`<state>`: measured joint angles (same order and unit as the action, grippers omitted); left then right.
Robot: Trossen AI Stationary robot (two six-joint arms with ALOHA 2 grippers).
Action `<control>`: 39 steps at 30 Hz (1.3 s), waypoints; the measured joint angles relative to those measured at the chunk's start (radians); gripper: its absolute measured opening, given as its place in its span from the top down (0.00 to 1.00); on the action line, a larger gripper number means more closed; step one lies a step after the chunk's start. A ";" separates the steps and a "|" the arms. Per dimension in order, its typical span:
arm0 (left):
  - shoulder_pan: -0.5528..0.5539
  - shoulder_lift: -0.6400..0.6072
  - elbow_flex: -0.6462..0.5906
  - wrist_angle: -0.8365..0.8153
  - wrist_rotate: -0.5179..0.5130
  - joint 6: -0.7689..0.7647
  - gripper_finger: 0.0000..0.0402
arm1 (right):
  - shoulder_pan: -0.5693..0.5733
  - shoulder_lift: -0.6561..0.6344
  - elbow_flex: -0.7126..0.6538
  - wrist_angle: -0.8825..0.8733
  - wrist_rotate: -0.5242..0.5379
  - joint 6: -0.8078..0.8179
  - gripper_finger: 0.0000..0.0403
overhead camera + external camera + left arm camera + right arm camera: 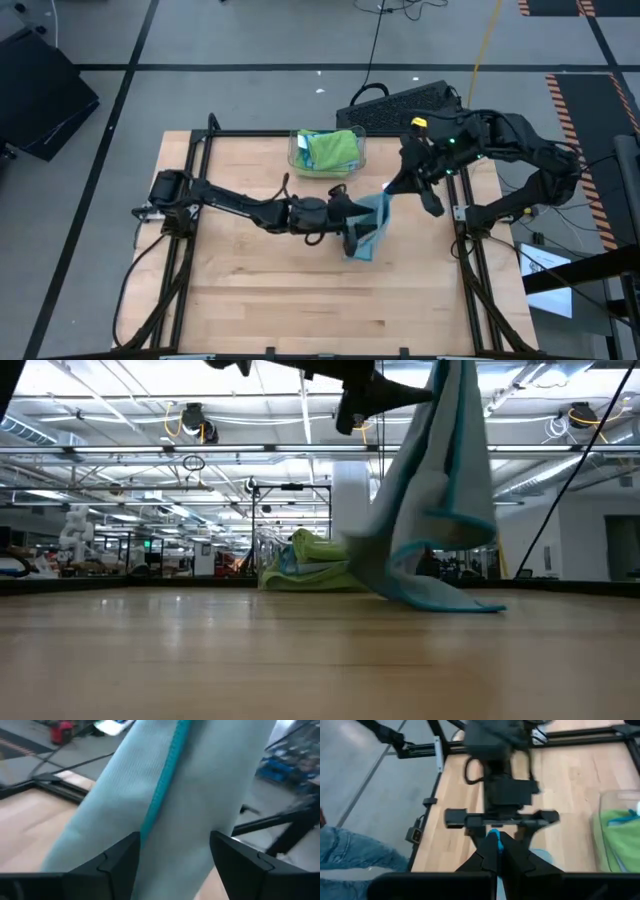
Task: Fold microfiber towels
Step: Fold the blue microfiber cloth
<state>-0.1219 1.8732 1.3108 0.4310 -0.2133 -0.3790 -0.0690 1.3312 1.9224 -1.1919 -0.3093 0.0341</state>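
A light blue microfiber towel [372, 225] hangs right of the table's middle, under my right gripper [388, 188], which is shut on its top. In the low view the towel [440, 510] drops in loose folds, with its lower end on the wood. My left gripper [175, 865] reaches in level from the table's left, open. One finger stands on each side of the hanging towel [200, 795], partway up it. More microfiber towels, lime green [330, 150] with some blue, lie piled in a clear bin. My right gripper pinches the towel's top, at a teal-hemmed edge or corner [493, 839], between its two shut fingers, slanting down from above. The towel hangs slack below, and its lower end [440, 595] lies on the table. Whether the fingers of my left gripper touch the towel between them, I cannot tell.
The clear bin [296, 150] stands at the table's far edge, near the middle. A black case or bag lies beyond that edge. Bare wood [260, 290] spreads over the near half. A person's leg in jeans [350, 850] shows beside the table.
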 joint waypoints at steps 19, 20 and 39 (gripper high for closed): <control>-0.117 -0.093 0.024 -0.298 -0.146 0.043 0.40 | -0.089 0.020 0.000 0.130 0.018 0.092 1.00; -0.118 -0.077 0.024 -0.306 -0.161 0.043 0.40 | -0.089 0.020 0.000 0.139 0.020 0.097 1.00; -0.078 -0.016 0.022 -0.353 -0.348 0.035 0.40 | -0.090 0.019 0.000 0.173 0.020 0.098 1.00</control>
<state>-0.2001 1.8576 1.3331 0.0783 -0.5614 -0.3443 -0.1585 1.3506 1.9221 -1.0191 -0.2890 0.1323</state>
